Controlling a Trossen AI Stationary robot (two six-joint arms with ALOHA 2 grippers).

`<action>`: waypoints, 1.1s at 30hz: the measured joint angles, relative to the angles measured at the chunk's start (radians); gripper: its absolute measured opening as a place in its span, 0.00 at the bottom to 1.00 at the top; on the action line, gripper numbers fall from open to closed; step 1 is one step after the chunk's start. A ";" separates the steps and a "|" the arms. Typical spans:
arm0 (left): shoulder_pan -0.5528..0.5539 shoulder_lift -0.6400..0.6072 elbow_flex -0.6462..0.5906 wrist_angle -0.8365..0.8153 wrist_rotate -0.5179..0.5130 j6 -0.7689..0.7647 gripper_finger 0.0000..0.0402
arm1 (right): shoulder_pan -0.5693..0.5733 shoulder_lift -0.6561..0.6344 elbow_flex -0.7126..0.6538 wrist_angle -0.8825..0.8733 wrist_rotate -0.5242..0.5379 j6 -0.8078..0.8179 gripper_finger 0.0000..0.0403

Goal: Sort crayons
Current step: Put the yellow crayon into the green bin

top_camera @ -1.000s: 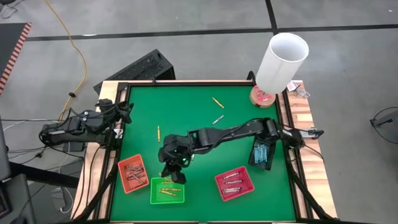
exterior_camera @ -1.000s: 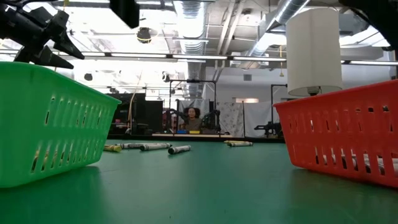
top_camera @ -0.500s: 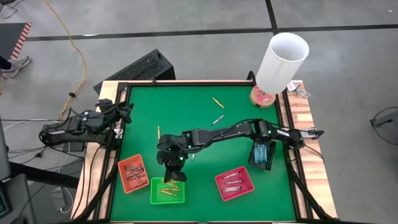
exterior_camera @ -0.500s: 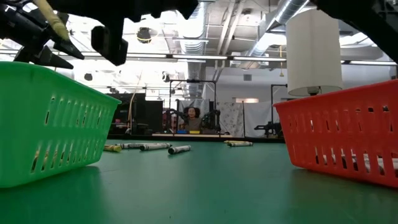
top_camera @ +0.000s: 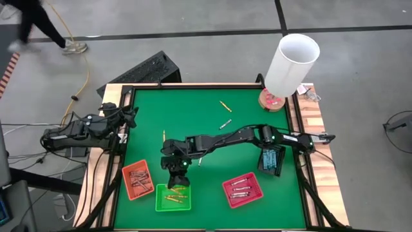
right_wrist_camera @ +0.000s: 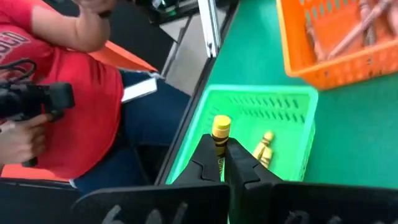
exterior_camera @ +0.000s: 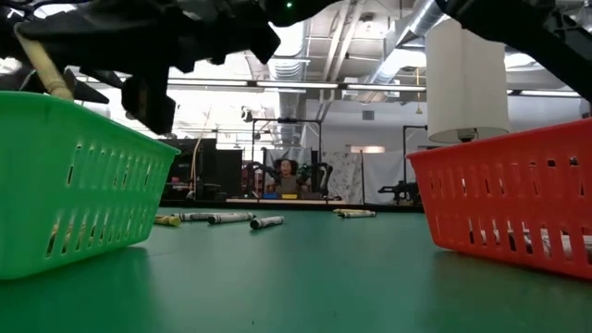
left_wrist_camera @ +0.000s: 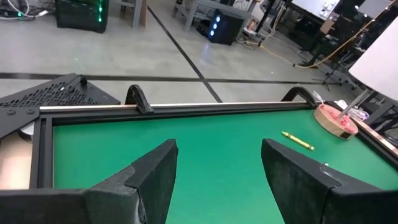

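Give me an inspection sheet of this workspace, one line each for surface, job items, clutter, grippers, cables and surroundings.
Surface: green table in a wooden frame.
Job's things: yellow crayon in the right gripper, above the green tray; more yellow crayons in it; reddish-brown ones in the orange tray; others in the red tray and black tray; loose crayons on the mat.
Clutter: white cylinder on a round base.
Grippers: right shut on the crayon; left gripper open, parked at the table's left edge.
Cables: yellow cable on the floor.
Surroundings: person in red shirt beside the table.
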 joint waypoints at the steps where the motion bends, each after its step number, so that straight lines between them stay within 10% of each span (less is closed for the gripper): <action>1: 0.000 0.000 0.000 0.001 0.000 0.000 0.56 | 0.000 0.003 0.000 -0.008 0.000 0.000 0.00; 33: 0.000 0.000 0.000 -0.004 -0.002 0.000 0.56 | 0.024 0.030 -0.002 -0.075 0.161 -0.105 0.08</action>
